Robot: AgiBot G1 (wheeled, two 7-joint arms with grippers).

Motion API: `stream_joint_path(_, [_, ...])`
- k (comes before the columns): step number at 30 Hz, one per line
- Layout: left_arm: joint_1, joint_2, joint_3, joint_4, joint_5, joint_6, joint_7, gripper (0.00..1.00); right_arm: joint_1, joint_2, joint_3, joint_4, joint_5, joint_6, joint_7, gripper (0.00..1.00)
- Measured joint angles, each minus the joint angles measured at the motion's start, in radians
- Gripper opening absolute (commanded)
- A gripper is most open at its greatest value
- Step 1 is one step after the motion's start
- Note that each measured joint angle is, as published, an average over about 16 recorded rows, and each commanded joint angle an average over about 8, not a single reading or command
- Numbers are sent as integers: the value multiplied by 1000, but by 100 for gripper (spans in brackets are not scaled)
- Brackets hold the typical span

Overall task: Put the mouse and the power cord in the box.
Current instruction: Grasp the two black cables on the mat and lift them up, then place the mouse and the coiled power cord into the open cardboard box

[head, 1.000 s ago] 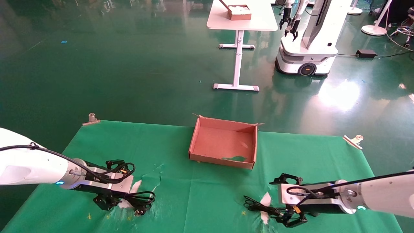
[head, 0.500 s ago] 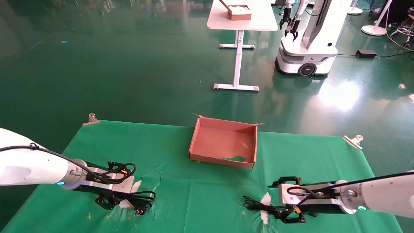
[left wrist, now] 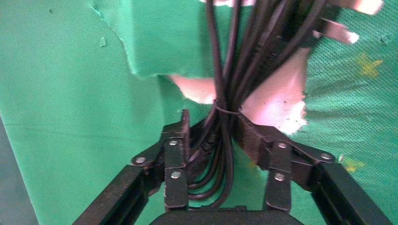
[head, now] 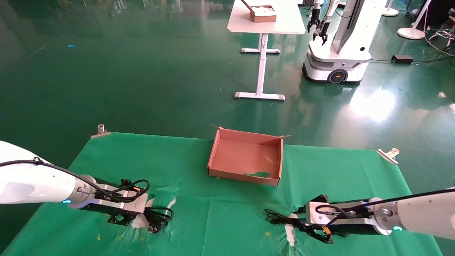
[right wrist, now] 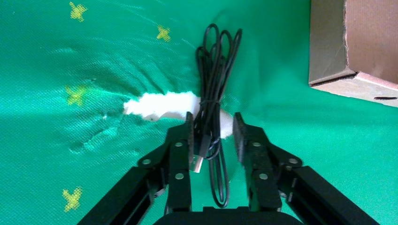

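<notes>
Left pincer [left wrist: 212, 136] straddles the cord [left wrist: 244, 56] bundle at the counter's [head: 220, 213] near left, fingers not yet clenched; bundle's long axis runs away from the pincer. Box [head: 245, 156] sits centre, far side. Right pincer [right wrist: 212, 133], unclenched, straddles a thin wire [right wrist: 213, 93] bundle, axis along the fingers.

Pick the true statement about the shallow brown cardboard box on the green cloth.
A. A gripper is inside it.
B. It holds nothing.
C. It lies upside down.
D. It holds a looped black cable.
B: the head view shows only bare cardboard floor inside the shallow brown cardboard box, and both grippers are down on the cloth nearer the robot.
</notes>
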Motion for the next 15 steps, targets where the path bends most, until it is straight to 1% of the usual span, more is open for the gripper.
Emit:
stream_joint_path(8, [-3, -5, -4, 0, -6, 6, -2, 0, -1, 3, 4, 0, 6, -5, 1, 0])
stream_joint_path(15, [-27, -44, -35, -1, -53, 60, -1, 0, 10, 41, 35, 2, 53, -54, 9, 0])
